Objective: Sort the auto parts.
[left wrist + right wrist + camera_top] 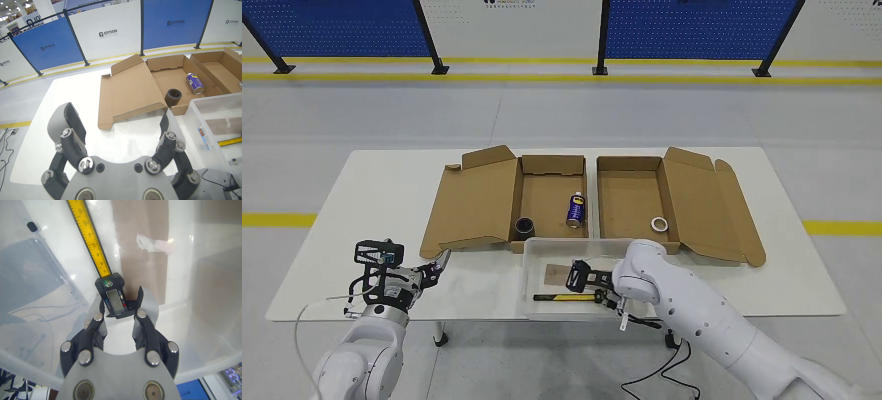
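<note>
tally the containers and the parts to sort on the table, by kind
cardboard boxes: 2
clear bin: 1
spray can: 1
black cylinder: 1
tape roll: 1
caliper: 1
total: 7

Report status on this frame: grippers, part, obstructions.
Left gripper jaws open, over table. Right gripper jaws part open around caliper, inside clear bin. Its wall stands between caliper and boxes.
</note>
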You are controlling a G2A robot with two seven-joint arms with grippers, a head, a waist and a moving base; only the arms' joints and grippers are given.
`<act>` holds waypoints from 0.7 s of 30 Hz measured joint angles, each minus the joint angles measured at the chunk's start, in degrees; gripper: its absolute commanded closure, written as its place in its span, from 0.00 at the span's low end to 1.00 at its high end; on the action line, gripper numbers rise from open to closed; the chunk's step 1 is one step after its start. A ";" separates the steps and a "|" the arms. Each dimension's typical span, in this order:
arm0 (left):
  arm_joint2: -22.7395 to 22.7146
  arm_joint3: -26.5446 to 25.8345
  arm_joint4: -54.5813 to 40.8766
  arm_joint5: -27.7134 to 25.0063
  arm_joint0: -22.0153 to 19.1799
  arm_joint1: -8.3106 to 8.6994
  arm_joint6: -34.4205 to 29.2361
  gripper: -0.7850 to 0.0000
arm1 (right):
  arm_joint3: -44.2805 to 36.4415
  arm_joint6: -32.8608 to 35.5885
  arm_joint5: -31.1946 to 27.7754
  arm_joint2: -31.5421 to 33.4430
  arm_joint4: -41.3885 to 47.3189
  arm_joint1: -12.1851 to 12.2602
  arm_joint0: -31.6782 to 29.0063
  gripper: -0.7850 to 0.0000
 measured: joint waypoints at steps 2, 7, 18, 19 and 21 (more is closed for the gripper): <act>0.00 0.00 0.00 0.00 0.00 0.00 0.00 0.00 | 0.05 -0.20 0.31 0.21 0.07 -0.06 0.16 0.53; 0.00 0.00 0.00 0.00 0.00 0.00 0.00 0.00 | 0.32 -0.02 -1.16 0.00 1.07 -0.29 0.40 0.52; 0.00 0.00 0.00 0.00 0.00 0.00 0.00 0.00 | 2.37 0.65 -4.60 -4.82 1.47 -1.64 3.29 0.52; 0.00 0.00 0.00 0.00 0.00 0.00 0.00 0.00 | 2.87 0.54 -4.71 -5.70 1.60 -1.77 3.91 0.50; 0.00 0.00 0.00 0.00 0.00 0.00 0.00 0.00 | 3.61 0.52 -4.74 -7.13 1.63 -1.97 4.96 0.51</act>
